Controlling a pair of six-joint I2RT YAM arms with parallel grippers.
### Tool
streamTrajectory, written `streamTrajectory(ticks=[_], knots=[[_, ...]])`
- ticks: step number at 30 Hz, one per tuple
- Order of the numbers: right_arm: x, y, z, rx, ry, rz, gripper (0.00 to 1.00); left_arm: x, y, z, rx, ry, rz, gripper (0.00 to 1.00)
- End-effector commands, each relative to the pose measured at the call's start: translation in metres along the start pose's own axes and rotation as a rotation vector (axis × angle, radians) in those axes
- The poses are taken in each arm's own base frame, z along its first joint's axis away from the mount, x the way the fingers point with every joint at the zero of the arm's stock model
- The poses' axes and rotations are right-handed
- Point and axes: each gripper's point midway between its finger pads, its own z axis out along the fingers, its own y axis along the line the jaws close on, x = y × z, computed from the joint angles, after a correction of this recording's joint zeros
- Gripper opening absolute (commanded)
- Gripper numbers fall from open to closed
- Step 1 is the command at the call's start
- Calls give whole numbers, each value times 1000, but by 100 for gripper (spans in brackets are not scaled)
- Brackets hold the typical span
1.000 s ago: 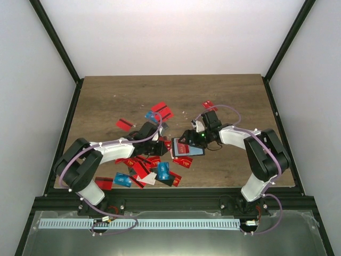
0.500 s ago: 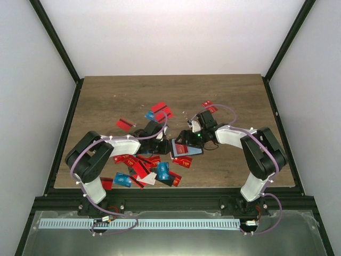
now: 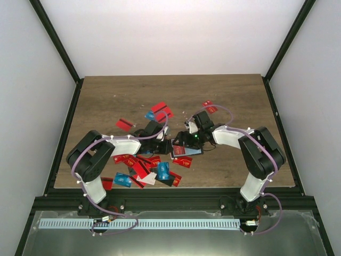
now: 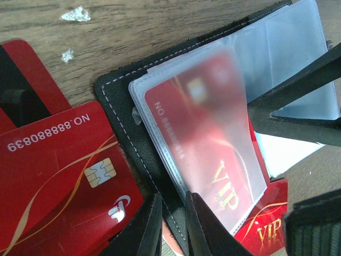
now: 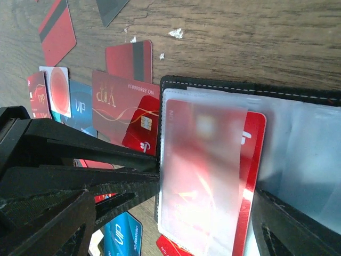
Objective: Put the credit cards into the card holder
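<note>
Though tiny overhead, close up 1 red card (image 4: pixel 205 141) inside the card holder (image 4: pixel 120 109).

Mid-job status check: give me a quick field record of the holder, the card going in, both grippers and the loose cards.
card holder: open, lying flat on the table, clear sleeves facing up
card going in: red card mostly under a frosted sleeve, one long edge sticking out
left gripper: nearly closed, apparently resting against the holder's stitched edge
right gripper: open wide, straddling the sleeve
loose cards: many, mostly red, some blue, heaped beside the holder on the left arm's side; a few farther back
</note>
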Motion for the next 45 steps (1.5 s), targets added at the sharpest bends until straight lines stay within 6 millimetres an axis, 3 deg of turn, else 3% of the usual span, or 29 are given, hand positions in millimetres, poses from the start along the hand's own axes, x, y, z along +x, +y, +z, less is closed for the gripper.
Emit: streamTrajectory(ticks=[1, 11, 17, 26, 35, 45], knots=[[-7, 8, -4, 36, -17, -29, 81, 2, 1, -3, -16, 8, 15, 15], [-2, 16, -35, 81, -66, -68, 82, 5, -8, -43, -45, -29, 35, 17], [38, 34, -47, 3, -31, -75, 82, 35, -2, -58, -101, 0, 40, 19], [109, 49, -53, -101, 42, -24, 82, 65, 24, -41, -140, 34, 12, 20], [139, 38, -61, -118, 46, 38, 82, 95, 23, -22, -155, 87, 28, 19], [174, 50, -44, -157, 104, 74, 82, 124, 11, -30, -160, 76, 14, 19]])
